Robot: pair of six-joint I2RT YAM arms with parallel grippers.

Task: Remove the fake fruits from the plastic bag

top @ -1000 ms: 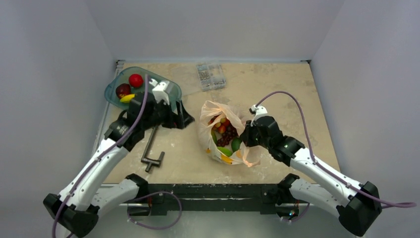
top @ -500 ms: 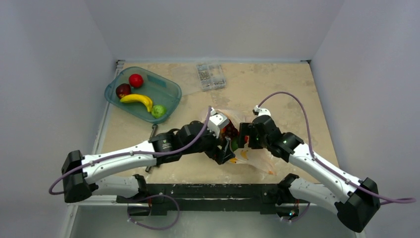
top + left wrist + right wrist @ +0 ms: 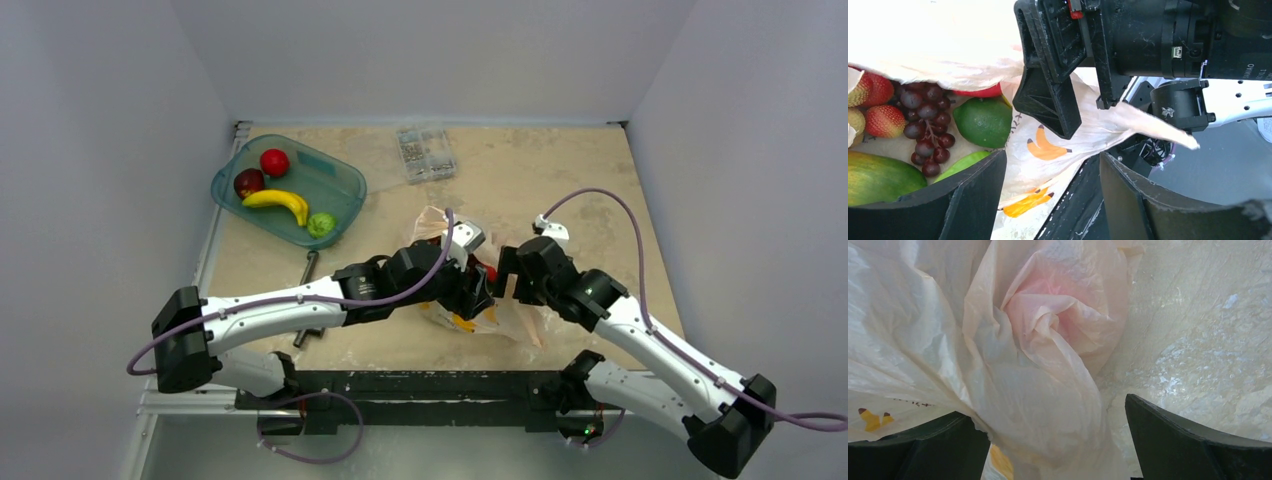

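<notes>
Left wrist view: the left gripper (image 3: 1050, 162) has its two dark fingers (image 3: 973, 200) spread wide. The printed rim of the thin, crinkly pale-orange plastic bag (image 3: 1108, 117) lies loose in the gap, not pinched. Just past one finger, inside the bag's mouth, lie a glossy green lime (image 3: 983, 121), a dark red grape cluster (image 3: 925, 122), red-yellow bumpy berries (image 3: 885, 120) and a long green fruit (image 3: 878, 177). The right gripper (image 3: 1048, 410) faces it from the bag's other side. Its fingers are even farther apart, with crumpled bag film bulging between them, ungripped.

In the top view both arms meet over the bag near the middle front of the table (image 3: 570, 180). Well apart at the far left, a teal transparent tray (image 3: 320, 172) holds two red apples (image 3: 274, 162), a yellow banana (image 3: 277, 202) and a second lime (image 3: 321, 224). A grey metal clamp (image 3: 311, 262) lies between the tray and the left arm. A clear box of small parts (image 3: 425, 152) sits at the far edge.
</notes>
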